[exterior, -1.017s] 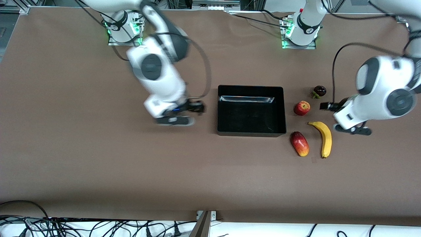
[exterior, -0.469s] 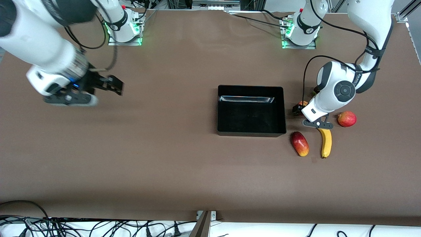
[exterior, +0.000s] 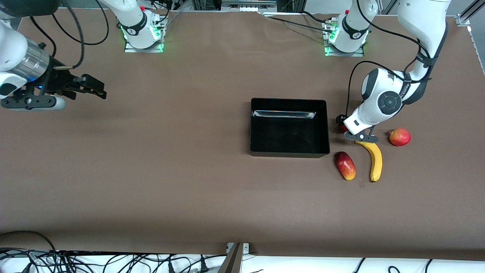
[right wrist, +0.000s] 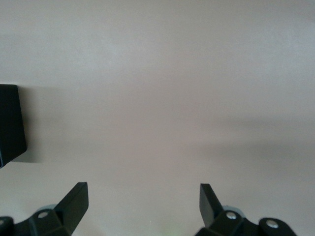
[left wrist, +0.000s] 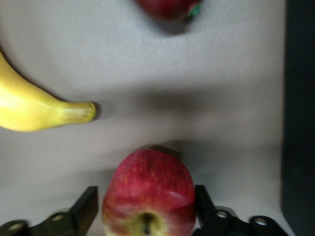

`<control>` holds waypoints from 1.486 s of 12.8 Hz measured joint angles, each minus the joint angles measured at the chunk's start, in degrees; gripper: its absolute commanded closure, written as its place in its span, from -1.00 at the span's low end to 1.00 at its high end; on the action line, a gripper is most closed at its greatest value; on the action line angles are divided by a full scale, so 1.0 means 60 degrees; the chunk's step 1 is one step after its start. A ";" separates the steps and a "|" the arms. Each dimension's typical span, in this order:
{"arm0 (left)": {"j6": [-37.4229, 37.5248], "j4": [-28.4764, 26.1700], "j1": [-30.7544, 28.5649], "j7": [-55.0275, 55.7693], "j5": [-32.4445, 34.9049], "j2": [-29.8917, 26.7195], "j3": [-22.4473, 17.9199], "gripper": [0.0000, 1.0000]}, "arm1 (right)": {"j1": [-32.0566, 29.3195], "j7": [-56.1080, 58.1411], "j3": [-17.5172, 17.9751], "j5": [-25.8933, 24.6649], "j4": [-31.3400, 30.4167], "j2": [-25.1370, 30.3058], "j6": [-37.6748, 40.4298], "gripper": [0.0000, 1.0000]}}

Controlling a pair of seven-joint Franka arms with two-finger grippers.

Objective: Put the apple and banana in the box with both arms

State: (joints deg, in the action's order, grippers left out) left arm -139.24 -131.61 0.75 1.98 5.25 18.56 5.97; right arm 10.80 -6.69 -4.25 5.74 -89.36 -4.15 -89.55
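Note:
The apple (left wrist: 147,194) is red with a yellowish stem patch and sits on the table between the box (exterior: 289,101) and the banana (exterior: 375,159). My left gripper (exterior: 342,124) is down at it. In the left wrist view my left gripper (left wrist: 146,194) is open, with one finger (left wrist: 87,206) on each side of the apple. In the front view only a red sliver of the apple (exterior: 344,129) shows. The banana's tip (left wrist: 81,112) and the box wall (left wrist: 300,118) show in the left wrist view. My right gripper (exterior: 94,89) is open and empty over bare table at the right arm's end.
A red-yellow mango-like fruit (exterior: 344,165) lies beside the banana, nearer the front camera than the apple; it also shows in the left wrist view (left wrist: 167,7). A pinkish-red round fruit (exterior: 399,137) sits toward the left arm's end. A black corner (right wrist: 10,125) shows in the right wrist view.
My right arm swung from beside the box out to its end of the table. My left gripper moved from past the banana onto the apple, uncovering the pinkish-red fruit.

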 measured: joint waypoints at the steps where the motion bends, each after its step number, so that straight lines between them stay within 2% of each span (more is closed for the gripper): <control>1: 0.0057 0.0001 -0.0001 0.0000 0.0004 -0.0038 0.0011 0.75 | -0.0287 0.0047 0.0267 -0.0002 -0.0001 0.0000 0.0003 -1.00; 3: 0.0365 0.0091 -0.0001 0.0000 0.0012 -0.0082 0.0022 0.75 | -0.0401 0.0049 0.0451 -0.0166 0.0000 0.0003 -0.0005 -1.00; 4: 0.0923 0.0394 0.0000 -0.0005 0.0013 -0.0163 0.0037 0.75 | -0.0401 0.0049 0.0484 -0.0303 0.0001 0.0003 -0.0018 -1.00; 7: 0.3839 0.2421 -0.0002 0.0049 -0.0081 -0.0531 0.0350 0.72 | -0.0406 0.0048 0.0504 -0.0480 0.0066 0.0003 -0.0051 -1.00; 9: 0.4672 0.3409 0.0028 0.0812 -0.0661 -0.0652 0.0890 0.69 | -0.0420 0.0048 0.0504 -0.0575 0.0122 0.0003 -0.0054 -1.00; 11: 0.4547 0.3543 0.0066 0.2149 -0.0948 -0.0522 0.1561 0.68 | -0.0432 0.0043 0.0504 -0.0727 0.0137 -0.0012 -0.0058 -1.00; 14: 0.3939 0.3510 0.0280 0.4023 -0.0797 0.0158 0.2477 0.67 | -0.0469 0.0041 0.0504 -0.0734 0.0138 -0.0080 -0.0077 -1.00; 19: 0.2789 0.2918 0.0790 0.4720 -0.0604 0.1088 0.2554 0.63 | -0.0519 0.0041 0.0504 -0.0734 0.0140 -0.0156 -0.0090 -1.00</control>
State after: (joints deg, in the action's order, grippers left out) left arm -122.50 -114.11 5.49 30.30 1.63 25.09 21.29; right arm 7.69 -6.45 -1.23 1.33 -88.52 -5.08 -90.09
